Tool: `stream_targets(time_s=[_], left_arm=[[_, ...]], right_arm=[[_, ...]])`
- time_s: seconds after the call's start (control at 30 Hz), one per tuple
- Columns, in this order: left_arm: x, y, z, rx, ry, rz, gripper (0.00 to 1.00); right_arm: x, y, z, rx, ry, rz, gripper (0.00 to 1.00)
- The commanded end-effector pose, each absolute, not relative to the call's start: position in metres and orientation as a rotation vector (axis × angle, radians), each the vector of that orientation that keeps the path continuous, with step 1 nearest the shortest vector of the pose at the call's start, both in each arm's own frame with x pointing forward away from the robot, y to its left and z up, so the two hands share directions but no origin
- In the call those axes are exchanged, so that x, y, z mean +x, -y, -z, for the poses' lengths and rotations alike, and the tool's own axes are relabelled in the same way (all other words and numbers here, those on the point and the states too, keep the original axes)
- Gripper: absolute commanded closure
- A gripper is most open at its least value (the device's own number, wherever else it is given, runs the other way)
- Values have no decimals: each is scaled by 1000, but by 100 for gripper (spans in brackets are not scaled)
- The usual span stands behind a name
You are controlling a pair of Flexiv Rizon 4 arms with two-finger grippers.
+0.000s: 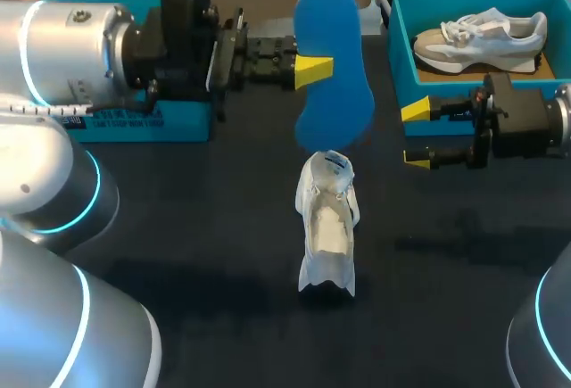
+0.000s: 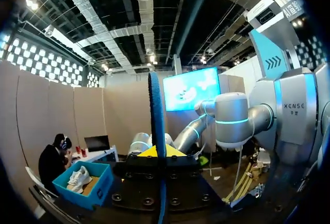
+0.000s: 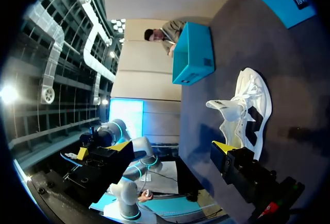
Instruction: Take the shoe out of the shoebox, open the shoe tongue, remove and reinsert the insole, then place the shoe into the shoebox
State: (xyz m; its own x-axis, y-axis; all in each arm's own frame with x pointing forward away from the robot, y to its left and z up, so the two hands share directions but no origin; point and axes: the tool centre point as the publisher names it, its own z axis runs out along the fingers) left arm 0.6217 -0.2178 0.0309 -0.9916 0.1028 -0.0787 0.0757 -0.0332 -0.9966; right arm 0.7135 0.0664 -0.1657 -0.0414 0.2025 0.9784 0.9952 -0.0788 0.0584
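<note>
**benchguy:** What's the surface like, starting from the near side?

**rizon_fan:** Plain dark matte table [image 1: 223,254]. The closest thing on it is a white sneaker with a black side mark [image 1: 327,227]. It's standing on its sole about mid-table, tongue folded open so you can see inside.

**benchguy:** And the arms?

**rizon_fan:** Both come in roughly level from the sides, fingers pointing toward the middle. The right gripper [image 1: 416,135] hangs a bit beyond the sneaker and off to its right. Its yellow tips are spread wide with nothing between them. In the right wrist view [image 3: 170,149] the sneaker [image 3: 247,110] lies out ahead, near one finger but not touching it.

**benchguy:** Left one?

**rizon_fan:** The left gripper [image 1: 314,69] is clamped on a blue foot-shaped foam insole [image 1: 335,58], holding it up off the table. In the left wrist view [image 2: 157,154] the insole [image 2: 156,110] is edge-on, running straight up between the fingers, pinched from both sides.

**benchguy:** Where's that relative to the shoe?

**rizon_fan:** Just beyond and above it. The insole's lower end looks close to the raised tongue, but I can't tell if they touch.

**benchguy:** Farther back?

**rizon_fan:** There's an open teal cardboard shoebox [image 1: 397,49] at the far right, behind the right gripper. A second pale sneaker [image 1: 482,38] sits inside it. Over at the far left is another teal box [image 1: 134,125], partly hidden behind the left arm.
</note>
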Motion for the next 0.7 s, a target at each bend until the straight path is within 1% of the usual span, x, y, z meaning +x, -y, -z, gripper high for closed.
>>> stream_targets(time_s=[0.03,0.13,0.17,0.2,0.27,0.43,0.57,0.67,0.7], left_arm=[[621,211,-8,-502,2232,-2364,100],[632,207,5,-755,2311,-2390,100],[634,207,6,-754,2317,-2393,100],[638,205,10,-909,2321,-2433,100],[641,203,15,-959,2320,-2457,100],[655,200,36,-1374,2369,-2492,100],[663,198,55,-1797,2412,-2418,100],[670,195,69,-1995,2441,-2354,100],[674,194,75,-2147,2439,-2303,100]], right_arm=[[714,-68,166,-1400,1355,1206,0],[714,-68,166,-1400,1355,1206,0],[714,-68,166,-1400,1355,1206,0],[714,-68,166,-1400,1355,1206,0],[714,-68,166,-1400,1355,1206,0],[714,-68,166,-1400,1355,1206,0],[714,-68,166,-1400,1355,1206,0],[714,-68,166,-1400,1355,1206,0],[714,-68,166,-1400,1355,1206,0]])
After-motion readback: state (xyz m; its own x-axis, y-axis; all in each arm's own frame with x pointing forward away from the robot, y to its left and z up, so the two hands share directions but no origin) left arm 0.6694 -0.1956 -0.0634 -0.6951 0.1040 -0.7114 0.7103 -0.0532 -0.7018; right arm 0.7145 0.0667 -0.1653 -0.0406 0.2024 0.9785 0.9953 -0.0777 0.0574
